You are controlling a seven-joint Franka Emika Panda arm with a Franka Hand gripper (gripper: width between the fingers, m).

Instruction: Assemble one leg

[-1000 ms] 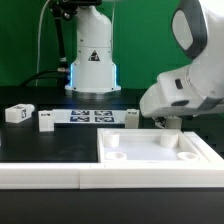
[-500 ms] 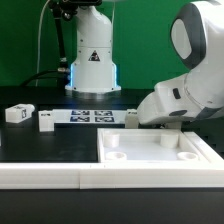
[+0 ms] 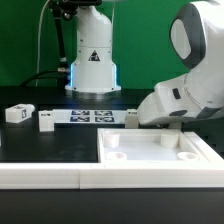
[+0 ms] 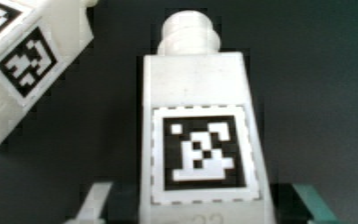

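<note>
In the wrist view a leg [image 4: 201, 130], a white block with a square marker tag and a rounded peg at its far end, lies between my gripper's [image 4: 208, 203] two fingers [image 4: 99, 200]. The jaws stand close against its two sides, shut on it. In the exterior view this leg [image 3: 130, 117] is hidden behind my hand. The fingers are hidden there behind the arm. Two more legs lie further towards the exterior view's left, one [image 3: 45, 121] small and one [image 3: 18, 113] near the edge.
The marker board [image 3: 92, 115] lies on the black table before the robot base [image 3: 92, 60]. The large white panel [image 3: 160, 160] with round sockets fills the front. A tagged white piece [image 4: 25, 70] lies close beside the held leg.
The arm moved slightly towards the exterior view's left and its upper part sank between one second and half a second ago. Since then nothing has visibly moved.
</note>
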